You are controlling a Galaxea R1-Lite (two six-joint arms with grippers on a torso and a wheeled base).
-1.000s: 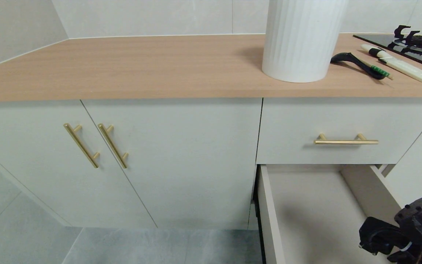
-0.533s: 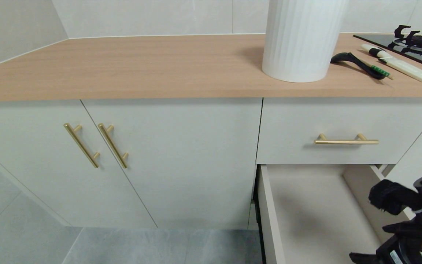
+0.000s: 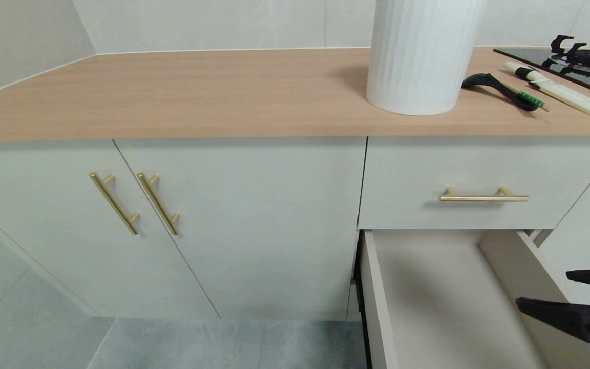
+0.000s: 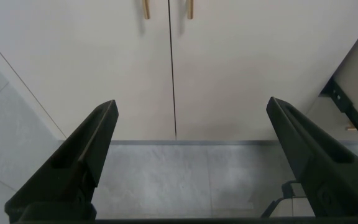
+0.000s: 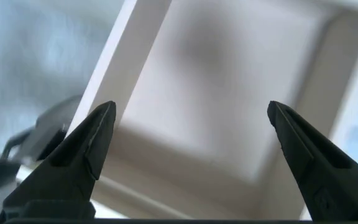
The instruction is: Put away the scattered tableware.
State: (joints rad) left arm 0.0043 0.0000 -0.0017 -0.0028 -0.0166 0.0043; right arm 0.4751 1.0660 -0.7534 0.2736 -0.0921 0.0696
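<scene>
On the wooden counter [image 3: 197,92], at the right, lie a black spoon [image 3: 500,88], a thin stick with a green band [image 3: 531,98] and a white knife with a black collar [image 3: 564,92]. Below them the lower drawer [image 3: 373,292] stands pulled out with a bare floor. My right gripper [image 3: 543,288] hangs open by the drawer's right wall, nothing between its fingers. In the right wrist view it [image 5: 190,109] looks down into the drawer [image 5: 132,56]. The left gripper [image 4: 191,109] is open, facing the shut cabinet doors [image 4: 173,62] low over the floor.
A tall white ribbed container [image 3: 420,56] stands on the counter left of the utensils. A black stove [image 3: 582,61] takes the far right corner. A shut upper drawer with a gold handle [image 3: 483,197] sits above the open one. Two cabinet doors [image 3: 136,205] are to the left.
The right gripper has risen and swung to the right edge of the head view, and its open fingers now point left over the drawer's right wall. The tableware has not moved.
</scene>
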